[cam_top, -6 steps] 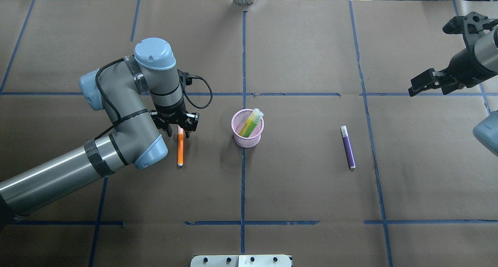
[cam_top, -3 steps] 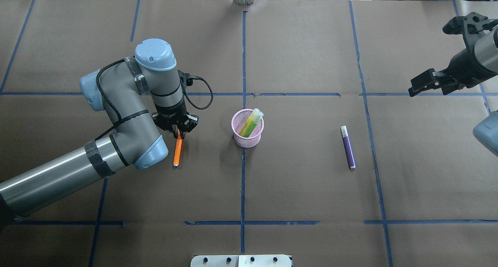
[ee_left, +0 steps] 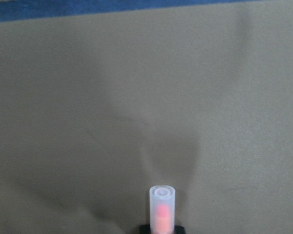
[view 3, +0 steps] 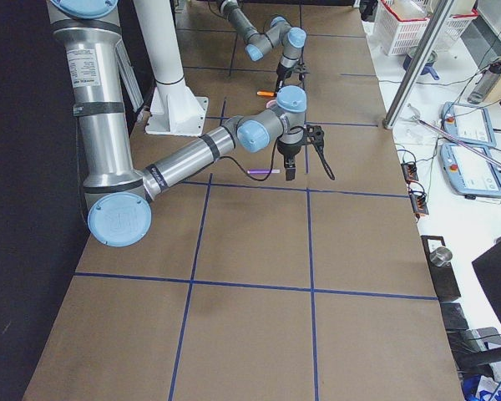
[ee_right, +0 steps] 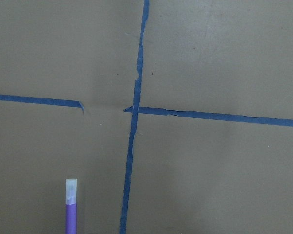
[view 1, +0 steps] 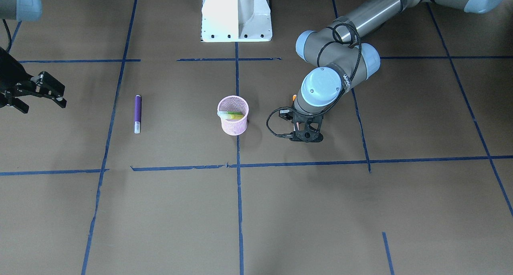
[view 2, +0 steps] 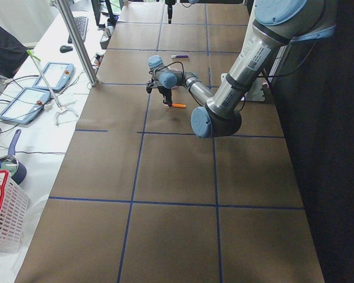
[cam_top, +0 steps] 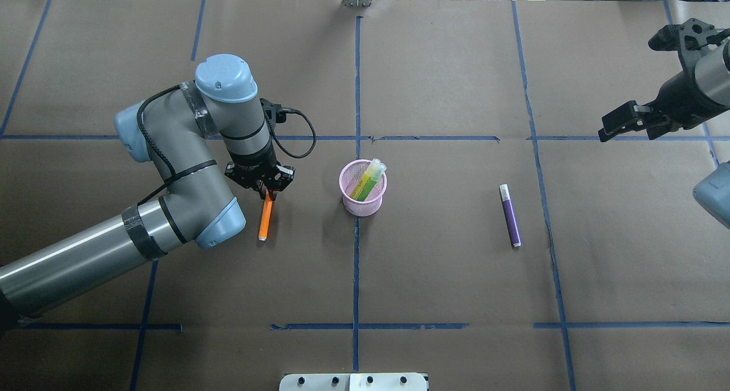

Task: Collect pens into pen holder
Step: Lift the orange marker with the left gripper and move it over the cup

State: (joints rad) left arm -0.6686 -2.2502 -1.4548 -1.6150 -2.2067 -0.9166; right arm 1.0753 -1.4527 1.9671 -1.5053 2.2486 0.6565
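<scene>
My left gripper (cam_top: 267, 194) is shut on the capped end of the orange pen (cam_top: 264, 220). The pen slants down from the jaws toward the table, and its cap (ee_left: 162, 202) points at the left wrist camera. The pink mesh pen holder (cam_top: 363, 202) stands upright to the right of this gripper, with the green pen (cam_top: 368, 181) leaning inside it. The purple pen (cam_top: 510, 217) lies flat on the table further right and also shows in the right wrist view (ee_right: 71, 212). My right gripper (cam_top: 620, 126) is open and empty, above the table beyond the purple pen.
Brown paper with blue tape lines (cam_top: 356, 254) covers the table. The white robot base (view 1: 236, 14) stands at the near edge. A side bench with tablets (view 2: 44, 82) and a white basket (view 2: 3, 218) runs along the far side of the table.
My left gripper, open around the orange pen a second ago, has shut on its capped end and tilted it, so the free end swung a little. The right arm has not moved.
</scene>
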